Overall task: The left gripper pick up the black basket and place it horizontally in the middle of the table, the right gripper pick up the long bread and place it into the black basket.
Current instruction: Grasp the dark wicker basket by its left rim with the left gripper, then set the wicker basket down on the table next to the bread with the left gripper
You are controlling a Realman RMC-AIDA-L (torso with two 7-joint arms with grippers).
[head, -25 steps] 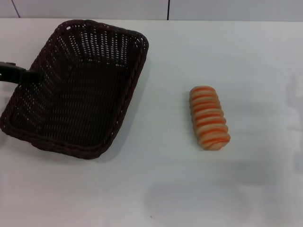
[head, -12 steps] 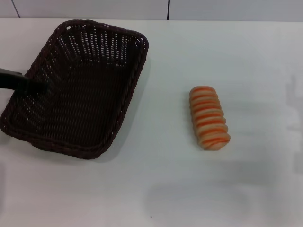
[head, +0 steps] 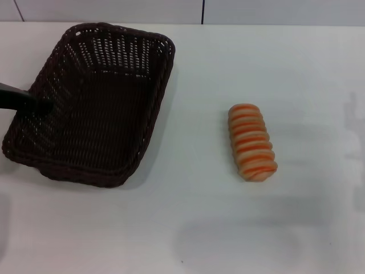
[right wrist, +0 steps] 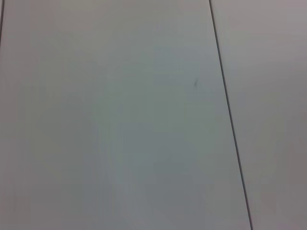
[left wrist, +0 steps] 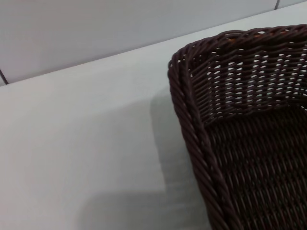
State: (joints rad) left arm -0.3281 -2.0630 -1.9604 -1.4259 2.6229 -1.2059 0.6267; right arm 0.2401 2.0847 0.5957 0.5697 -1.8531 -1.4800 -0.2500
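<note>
The black basket point(head: 97, 108) sits at the left of the white table point(head: 199, 228), its long side running away from me and slightly slanted. My left gripper point(head: 40, 104) shows as a dark shape coming in from the left edge, closing on the basket's left rim. The left wrist view shows a basket corner point(left wrist: 249, 143) with its braided rim over the table. The long bread point(head: 251, 141), tan with orange stripes, lies right of centre, well apart from the basket. My right gripper is out of view; its wrist view shows only a pale surface.
A pale tiled wall point(head: 114, 10) with dark seams runs along the table's far edge. Bare tabletop lies between the basket and the bread, and in front of both.
The basket has shifted slightly left and away from me with the left gripper on its rim. The bread has not moved.
</note>
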